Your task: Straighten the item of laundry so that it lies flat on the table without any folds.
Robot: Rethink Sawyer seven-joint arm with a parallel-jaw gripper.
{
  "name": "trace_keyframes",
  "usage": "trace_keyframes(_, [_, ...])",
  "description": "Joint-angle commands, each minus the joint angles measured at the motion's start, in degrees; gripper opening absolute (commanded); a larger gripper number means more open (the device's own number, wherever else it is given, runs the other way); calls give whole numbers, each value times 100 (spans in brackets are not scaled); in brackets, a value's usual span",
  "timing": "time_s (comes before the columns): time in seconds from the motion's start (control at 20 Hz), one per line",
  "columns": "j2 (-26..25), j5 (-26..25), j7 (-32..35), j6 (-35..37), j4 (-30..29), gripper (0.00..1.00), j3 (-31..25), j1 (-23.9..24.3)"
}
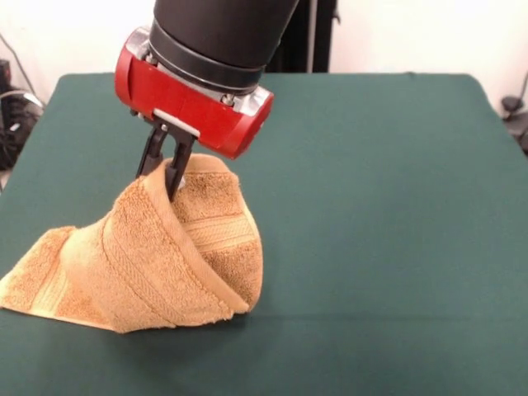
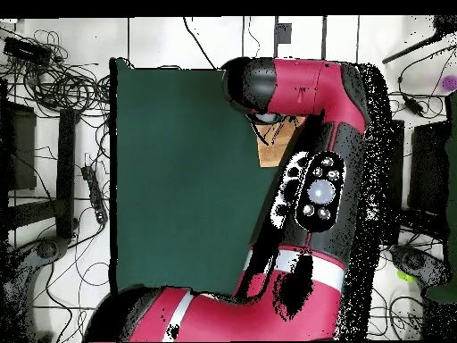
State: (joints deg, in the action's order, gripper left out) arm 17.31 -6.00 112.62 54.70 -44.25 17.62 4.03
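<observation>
The orange-tan terry towel [image 1: 157, 260] hangs in a folded cone from my gripper [image 1: 163, 176], its lower edge resting on the green table [image 1: 371, 206] at the near left. A paler woven band runs across its folds. The gripper's black fingers [image 1: 151, 157] are shut on the towel's top edge, lifting it above the table. In the overhead view only a small piece of the towel [image 2: 272, 147] shows beside the red arm [image 2: 312, 170], which hides the gripper there.
The green cloth spreads wide to the right of the towel and behind it. Cables [image 2: 62, 80] and stands lie on the floor round the table in the overhead view. The table's near edge lies out of sight in the front view.
</observation>
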Motion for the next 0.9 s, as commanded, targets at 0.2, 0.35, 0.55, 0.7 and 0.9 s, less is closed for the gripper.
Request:
trace_keyframes(0.2, [-282, 186, 1221, 317, 327, 0, -197, -192])
trace_keyframes(0.35, [-288, 217, 1159, 403, 412, 0, -218, -164])
trace_keyframes(0.55, [-250, 217, 1030, 377, 404, 0, -254, -144])
trace_keyframes(0.7, [-253, 207, 1013, 354, 453, 0, -244, -147])
trace_keyframes(0.9, [-355, 281, 1136, 350, 590, 0, -293, -144])
